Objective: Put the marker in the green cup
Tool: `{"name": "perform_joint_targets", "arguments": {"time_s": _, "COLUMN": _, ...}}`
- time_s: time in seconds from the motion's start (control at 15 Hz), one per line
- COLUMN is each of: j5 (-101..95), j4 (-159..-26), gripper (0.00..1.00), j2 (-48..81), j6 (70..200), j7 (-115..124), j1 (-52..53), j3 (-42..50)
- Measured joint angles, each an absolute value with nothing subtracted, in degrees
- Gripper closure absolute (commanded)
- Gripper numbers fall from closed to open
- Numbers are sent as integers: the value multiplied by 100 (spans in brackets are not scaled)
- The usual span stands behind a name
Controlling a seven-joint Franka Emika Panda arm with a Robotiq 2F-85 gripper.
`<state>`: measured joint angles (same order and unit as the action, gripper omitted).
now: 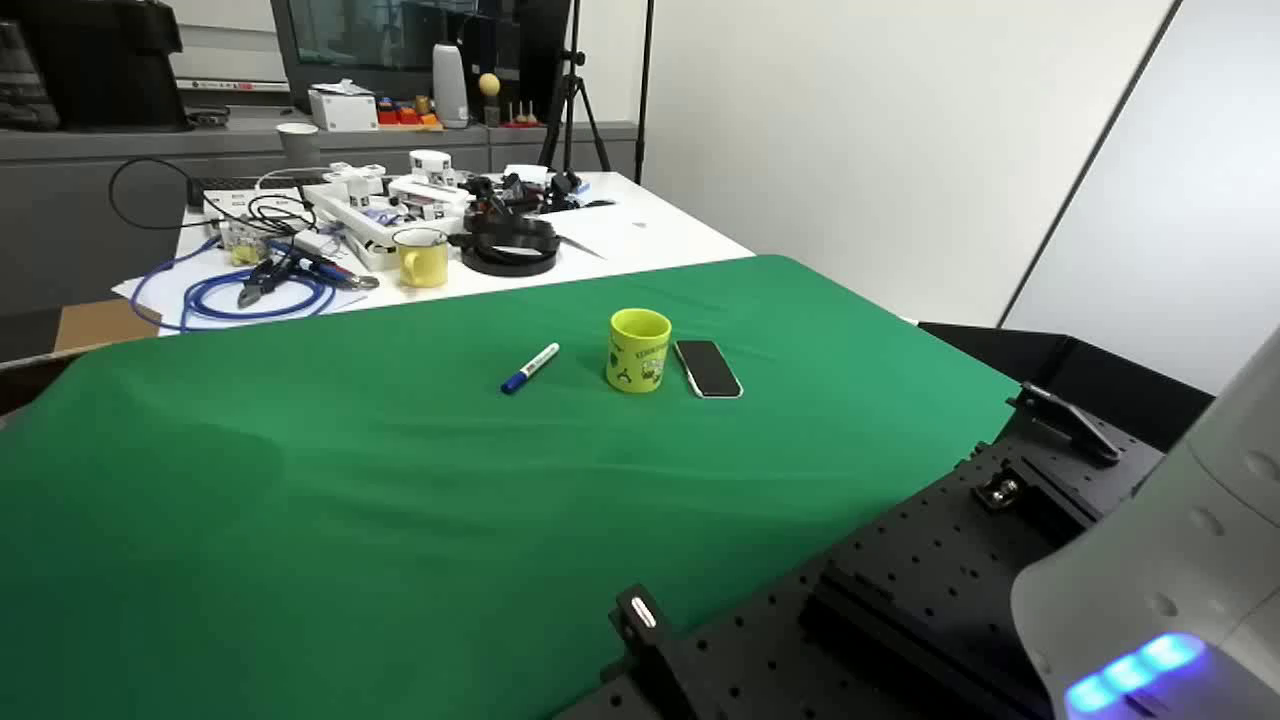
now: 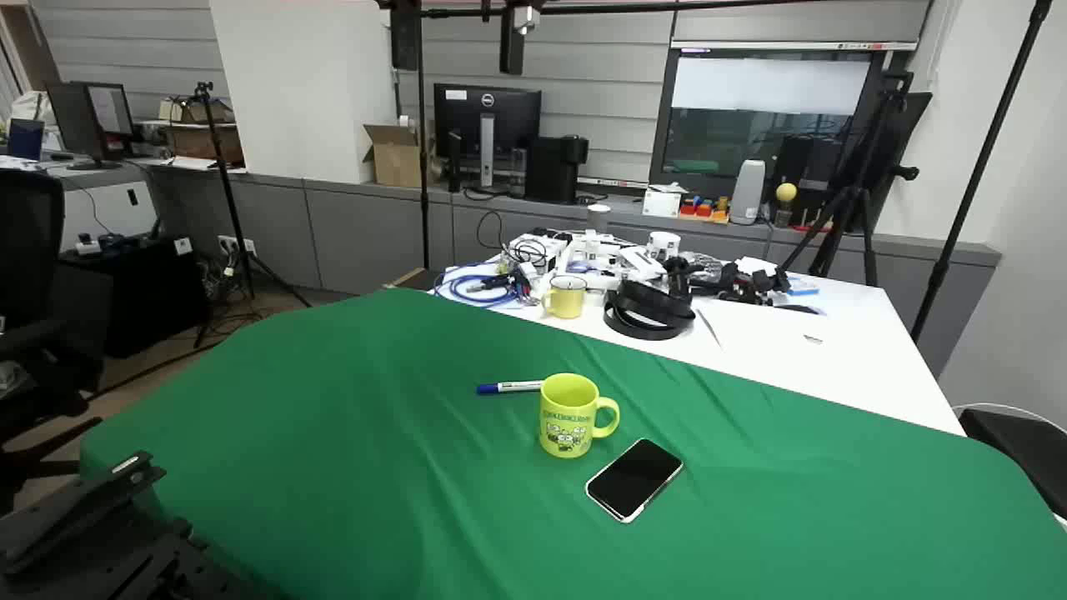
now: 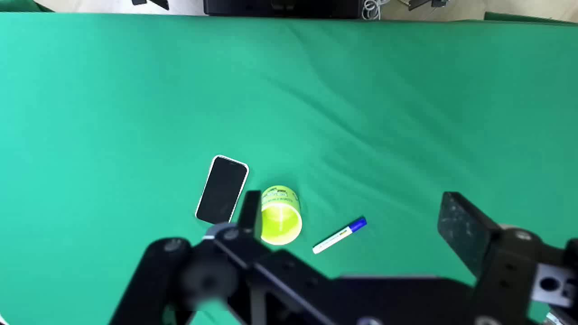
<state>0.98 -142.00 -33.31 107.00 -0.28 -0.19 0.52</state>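
Over the green cloth [image 3: 406, 113], the gripper [image 3: 354, 210] hangs with jaws spread, the marker [image 3: 336, 237] lying near the green cup [image 3: 282, 223] but apart, so best square across that slim barrel and descend clear of the cup!

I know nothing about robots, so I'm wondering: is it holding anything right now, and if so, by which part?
Nothing is held: the gripper is open, and the blue-capped marker lies on the green cloth near the yellow-green mug.
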Motion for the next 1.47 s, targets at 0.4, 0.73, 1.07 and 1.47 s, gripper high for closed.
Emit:
{"name": "perform_joint_targets", "arguments": {"time_s": 0.4, "j5": 98, "j4": -14200, "gripper": 0, "j2": -3330, "j6": 10700, "j7": -28, "j1": -19, "j3": 52}}
{"name": "perform_joint_targets", "arguments": {"time_s": 0.73, "j5": 98, "j4": -14200, "gripper": 0, "j2": -3330, "j6": 10700, "j7": -28, "j1": -19, "j3": 52}}
{"name": "perform_joint_targets", "arguments": {"time_s": 1.07, "j5": 98, "j4": -14200, "gripper": 0, "j2": -3330, "j6": 10700, "j7": -28, "j1": -19, "j3": 52}}
{"name": "perform_joint_targets", "arguments": {"time_s": 1.47, "j5": 91, "j4": -14199, "gripper": 0, "j2": -3253, "j6": 10896, "j7": 2, "j1": -49, "j3": 51}}
